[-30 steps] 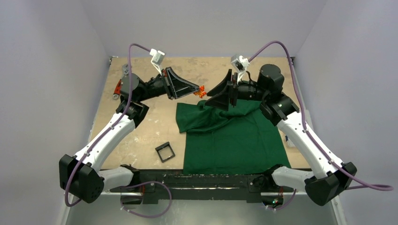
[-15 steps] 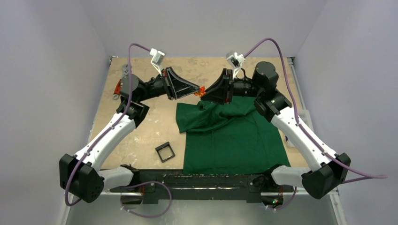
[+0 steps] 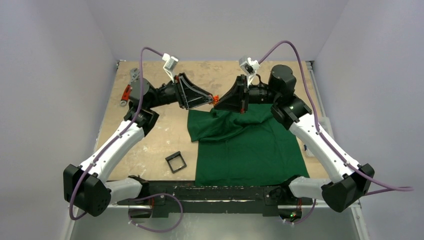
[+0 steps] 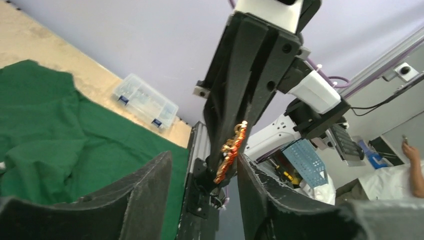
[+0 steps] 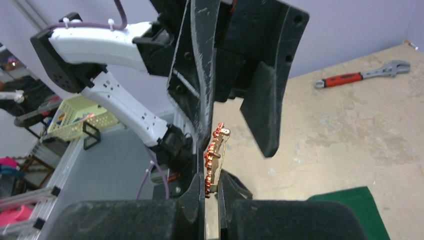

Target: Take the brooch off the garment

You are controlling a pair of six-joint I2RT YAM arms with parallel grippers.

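The brooch (image 5: 212,160), a tiny orange-red beaded ornament with its pin showing, is pinched at its lower end by my right gripper (image 5: 211,186), which is shut on it. Seen from above, both grippers meet in the air behind the garment (image 3: 247,145), with the brooch (image 3: 216,99) between them. My left gripper (image 4: 205,157) stands open around the brooch (image 4: 230,152), one finger close beside it and the other well apart. The dark green garment (image 4: 55,145) lies rumpled on the table below, with nothing gripping it.
A red-handled wrench (image 3: 126,93) lies at the table's far left edge, and the wrench (image 5: 360,76) also shows from the right wrist. A small black square frame (image 3: 175,162) sits left of the garment. A clear plastic box (image 4: 145,100) rests by the table's right edge.
My right gripper moved in from the right and shut on the brooch. My left gripper, which was shut on the brooch, has opened and let it go.
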